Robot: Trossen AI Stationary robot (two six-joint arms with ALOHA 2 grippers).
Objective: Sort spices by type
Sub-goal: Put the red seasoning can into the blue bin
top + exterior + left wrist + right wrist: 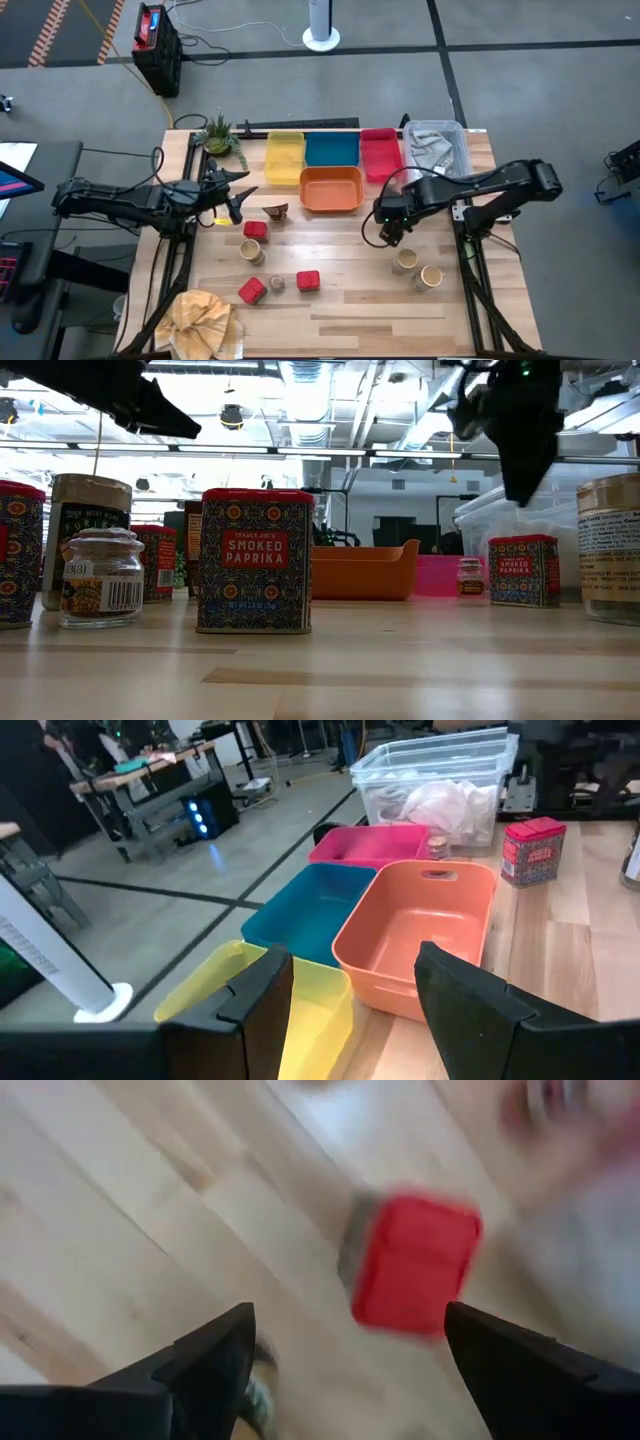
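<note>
Right pincer (392, 233), low over the right half of the tabletop (350, 305), in front of the red tray (379, 160): fingers spread wide, grasping nothing. Just beyond those fingers, untouched, a red paprika tin (410, 1265), blurred, seemingly standing on the wood near the clear bin (462, 150). Close by it, beside the red tray, a tiny shaker (437, 846).

Left pincer (243, 200), raised at the left side near the yellow tray (284, 180): fingers apart, empty, waiting.

Progress, judged from the layout: early. Nothing visible inside the orange tray (380, 970), the blue tray (331, 160) or the yellow one, and no spice seen in the red one either. On the right, two tan jars (404, 261) (431, 277) side by side, possibly the start of a group.

Left to do, most of it:
- three more red tins (255, 229) (251, 290) (308, 281), scattered over the left-centre
- a third tan jar (252, 250), just in front of one tin, well apart from the pair
- a second small shaker (277, 283), between two tins
- the dark brown piece (276, 211), alone near the orange tray

Off in the near left corner, a tan cloth (200, 315), no part of the sort
</note>
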